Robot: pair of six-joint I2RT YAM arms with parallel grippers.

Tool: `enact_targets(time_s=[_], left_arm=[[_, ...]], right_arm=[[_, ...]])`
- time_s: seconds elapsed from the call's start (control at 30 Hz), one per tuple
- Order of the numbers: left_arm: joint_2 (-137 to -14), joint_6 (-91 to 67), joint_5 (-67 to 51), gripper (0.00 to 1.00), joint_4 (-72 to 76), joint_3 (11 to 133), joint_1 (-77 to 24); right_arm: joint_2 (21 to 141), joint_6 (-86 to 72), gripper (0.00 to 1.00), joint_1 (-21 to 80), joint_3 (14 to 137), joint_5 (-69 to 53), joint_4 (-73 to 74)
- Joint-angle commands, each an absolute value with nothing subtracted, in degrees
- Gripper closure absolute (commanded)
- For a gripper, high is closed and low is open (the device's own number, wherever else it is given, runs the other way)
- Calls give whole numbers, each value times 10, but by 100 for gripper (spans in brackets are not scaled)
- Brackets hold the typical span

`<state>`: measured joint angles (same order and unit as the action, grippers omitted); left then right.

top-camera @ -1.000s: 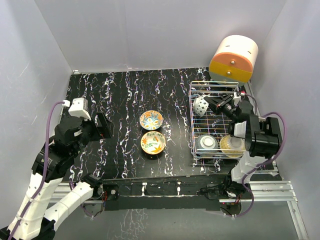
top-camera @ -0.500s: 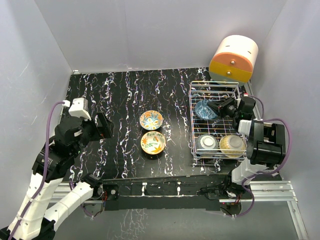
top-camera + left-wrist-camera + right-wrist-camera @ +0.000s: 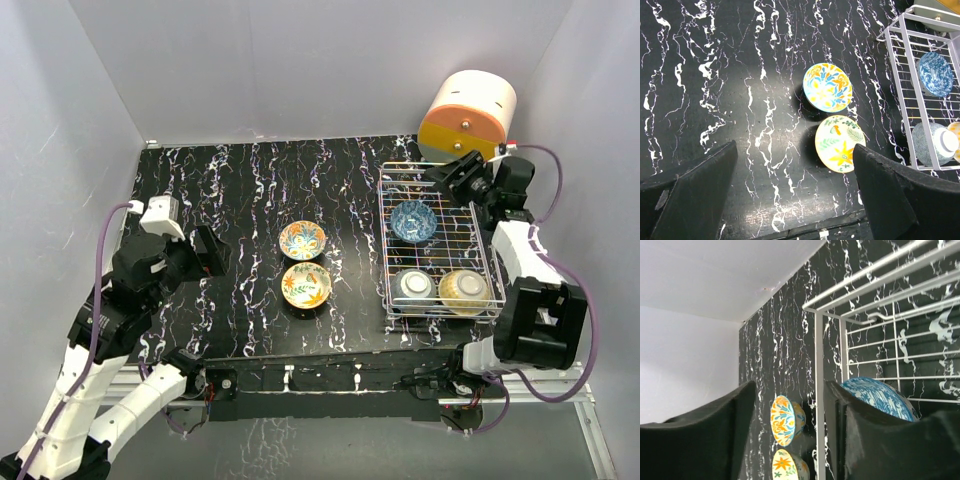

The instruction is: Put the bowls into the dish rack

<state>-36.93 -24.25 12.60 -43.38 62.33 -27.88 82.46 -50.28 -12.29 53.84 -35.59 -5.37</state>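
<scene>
The white wire dish rack [image 3: 388, 250] stands on the right of the table. A blue bowl [image 3: 413, 221] sits upright in its far half. At its near end are an upturned pale bowl [image 3: 414, 287] and a yellowish bowl [image 3: 463, 288]. Two floral bowls rest on the table: an orange-and-blue one [image 3: 302, 240] and a yellow one [image 3: 306, 285]. My right gripper [image 3: 462, 178] hangs open over the rack's far right corner, apart from the blue bowl [image 3: 880, 396]. My left gripper [image 3: 205, 250] is open and holds nothing, left of the table bowls [image 3: 827, 93] [image 3: 840, 150].
An orange-and-cream cylindrical box [image 3: 467, 117] stands just behind the rack, close to my right gripper. White walls enclose the black marbled table [image 3: 240, 190] on three sides. The rack's corner post [image 3: 819, 390] rises between my right fingers in the wrist view.
My right gripper carried the blue bowl down into the rack's far half, let go of it and opened, then drew back to the far right. The left arm stayed still.
</scene>
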Motion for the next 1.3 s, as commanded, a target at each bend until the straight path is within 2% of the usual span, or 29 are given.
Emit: enact_targets(time_s=[0.0, 0.17, 0.4, 0.6, 0.83, 1.07, 1.27], left_arm=[[-369, -237, 111, 3, -411, 618, -281], [-370, -228, 109, 3, -404, 617, -281], [-367, -226, 106, 3, -398, 615, -281], [-363, -223, 105, 3, -400, 611, -281], [-359, -200, 106, 3, -405, 611, -281], [-359, -172, 107, 3, -415, 619, -281], [-359, -155, 109, 3, -419, 621, -281]], right_arm=[[788, -386, 36, -112, 611, -326, 75], [784, -314, 2, -76, 679, -271, 175], [796, -279, 1, -19, 703, -241, 212], [822, -240, 1, 89, 761, -42, 310], [869, -238, 7, 173, 781, 133, 375], [903, -279, 19, 176, 784, 173, 366], [938, -308, 23, 176, 790, 178, 368]])
